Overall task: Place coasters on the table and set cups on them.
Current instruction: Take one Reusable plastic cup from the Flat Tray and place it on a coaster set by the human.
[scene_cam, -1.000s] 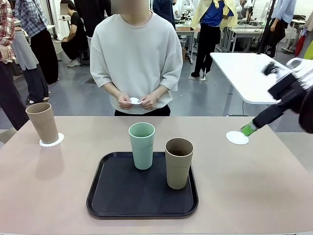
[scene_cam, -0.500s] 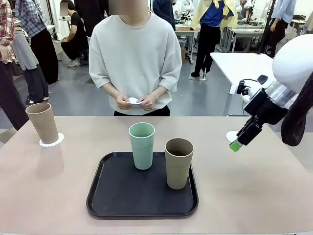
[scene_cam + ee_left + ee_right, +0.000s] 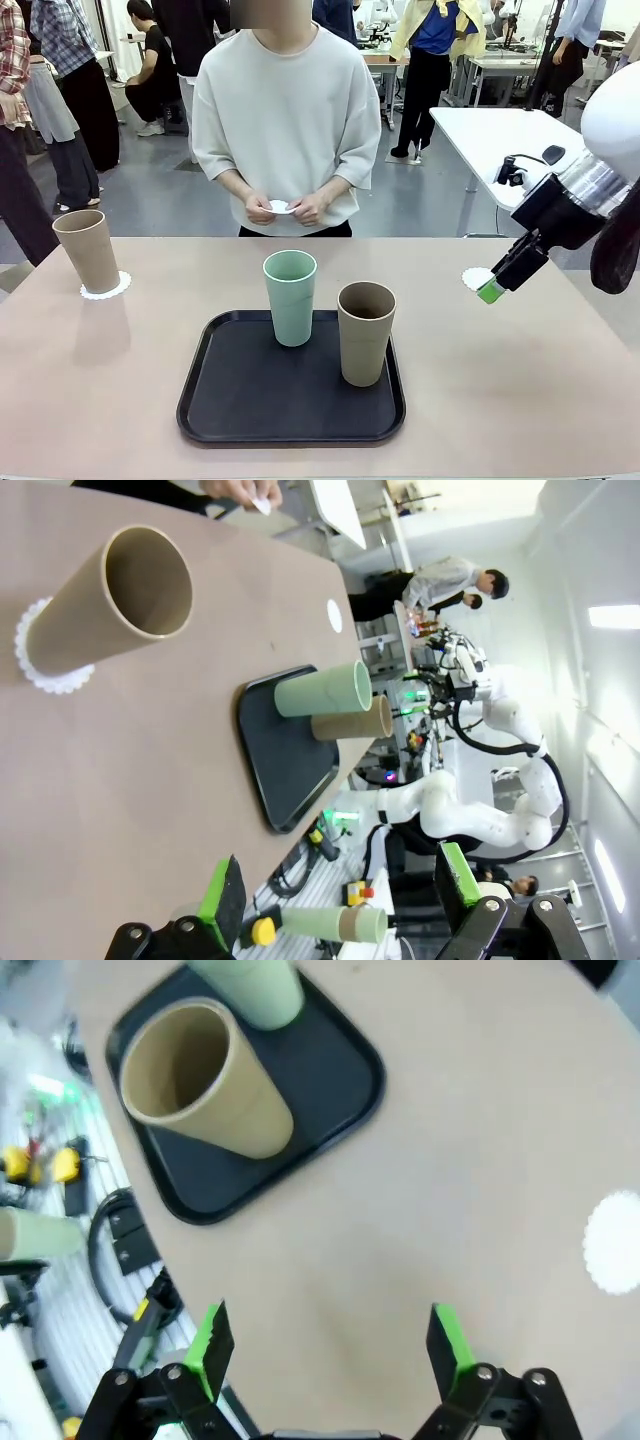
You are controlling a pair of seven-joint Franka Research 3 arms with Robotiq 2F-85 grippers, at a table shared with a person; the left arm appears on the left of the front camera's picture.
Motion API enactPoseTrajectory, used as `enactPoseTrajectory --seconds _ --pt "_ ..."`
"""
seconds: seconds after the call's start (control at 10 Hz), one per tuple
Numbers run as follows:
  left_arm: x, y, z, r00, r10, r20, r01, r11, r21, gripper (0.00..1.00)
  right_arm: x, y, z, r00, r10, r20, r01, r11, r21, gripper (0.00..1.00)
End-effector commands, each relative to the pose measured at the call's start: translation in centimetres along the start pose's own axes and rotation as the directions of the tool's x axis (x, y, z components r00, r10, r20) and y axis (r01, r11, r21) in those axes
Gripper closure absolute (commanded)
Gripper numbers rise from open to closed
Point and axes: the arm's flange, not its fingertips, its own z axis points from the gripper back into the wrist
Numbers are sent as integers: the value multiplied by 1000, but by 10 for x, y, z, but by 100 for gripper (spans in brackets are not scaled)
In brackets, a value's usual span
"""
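- Coasters: two lie flat on the table (image 3: pixel 540 400), and a third is held off it.
- The left coaster (image 3: pixel 105 290) sits at the table's 10 o'clock as seen from the front. The left tan cup (image 3: pixel 88 250) stands upright on it, and the scalloped rim shows around the cup's base.
- The right coaster (image 3: pixel 474 277) lies bare at the table's 2 o'clock, well apart from the tray (image 3: pixel 205 400).
- The held coaster (image 3: pixel 280 207) is pinched between the person's hands (image 3: pixel 300 210) at 12 o'clock, beyond the table's far edge.
- The black tray rests at the table's middle, toward 6 o'clock.
- The mint cup (image 3: pixel 290 297) stands upright in the tray's 11 o'clock part.
- The tray tan cup (image 3: pixel 366 332) stands upright at 4 o'clock of the mint cup. It is near it, with a gap between them.
- The right gripper (image 3: pixel 490 291) reaches in from 3 o'clock, tilted downward.
  - In the front view its green tip overlaps the right coaster's 5 o'clock edge. I cannot tell whether it touches.
  - Its own wrist view shows the jaws released and spread wide, with nothing between them and bare table beyond.
  - In that view the right coaster lies off to 3 o'clock and the tray to 11 o'clock.
- The left gripper (image 3: pixel 335 860) is also released, its jaws wide apart and holding nothing. Its wrist view has the left tan cup on its coaster at 10 o'clock.
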Motion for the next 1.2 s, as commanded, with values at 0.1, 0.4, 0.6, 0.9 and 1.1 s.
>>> enactPoseTrajectory --seconds 0.1,0.4,0.6,0.9,1.1 --pt "-1 -2 0 1000 -4 7 4 1000 -5 0 -20 -4 -15 878 355 322 -396 915 71 0" --pt "-1 -2 0 1000 -4 7 4 1000 -5 0 -35 -27 -44 767 328 552 -476 867 146 0" --pt "-1 -2 0 1000 -4 7 4 1000 -5 0 -40 -33 -64 782 316 537 -470 865 176 0" --pt "-1 -2 0 1000 -4 7 4 1000 -5 0 -32 -34 -45 758 320 568 -470 872 135 0" --pt "-1 -2 0 1000 -4 7 4 1000 -5 0 -39 -38 -59 782 307 543 -463 868 177 0"
